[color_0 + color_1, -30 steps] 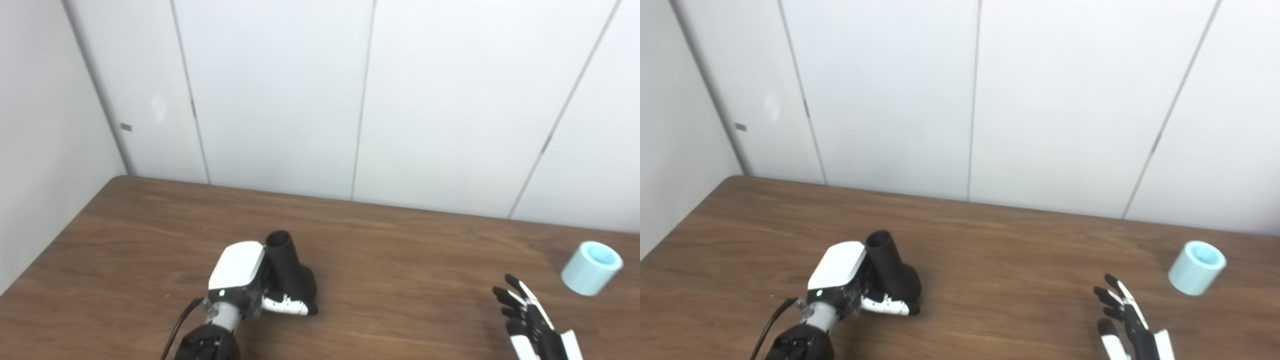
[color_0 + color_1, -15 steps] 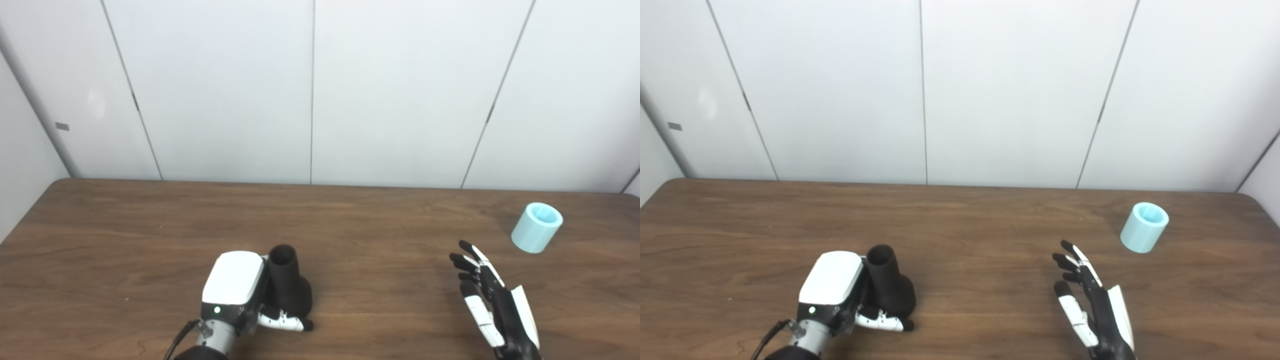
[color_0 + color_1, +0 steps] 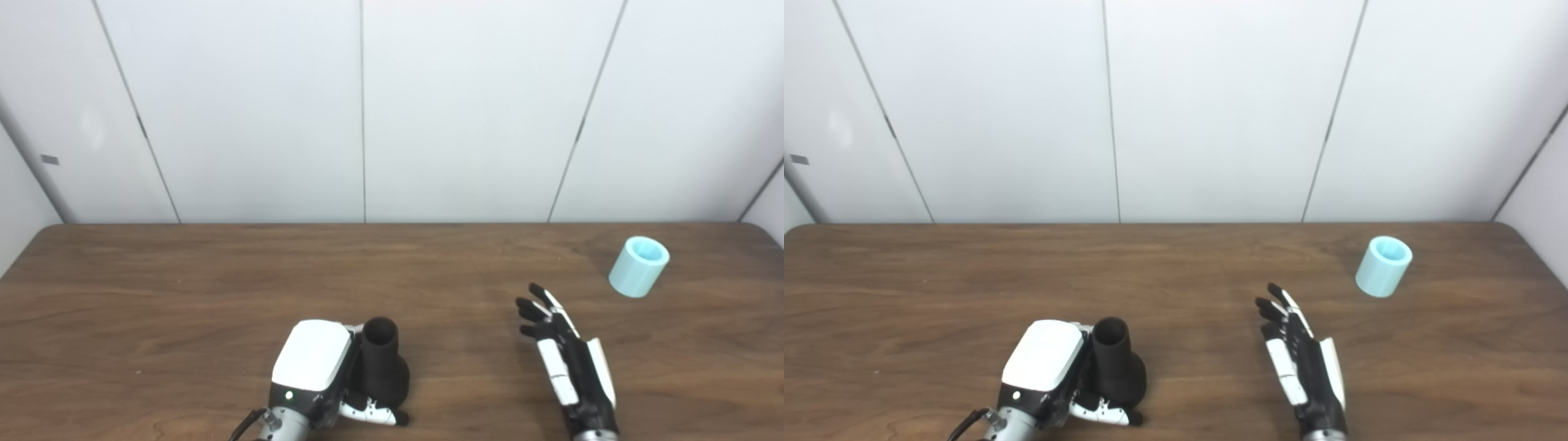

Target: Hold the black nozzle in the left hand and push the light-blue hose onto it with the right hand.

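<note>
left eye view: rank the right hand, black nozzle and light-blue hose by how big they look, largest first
1. right hand, stretched out open, covers the most picture area.
2. black nozzle, held in the left hand.
3. light-blue hose, smallest.

The hose piece stands farther from the camera, so its true size against the nozzle stays unsure.

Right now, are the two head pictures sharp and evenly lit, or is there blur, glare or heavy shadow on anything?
Left eye view: sharp, evenly lit; the brown wooden table shows only a dull sheen, and the light-blue hose piece throws a faint shadow. Right eye view: equally sharp; the black nozzle in the left hand is too dark for surface detail; soft shadow beside the open right hand.
</note>
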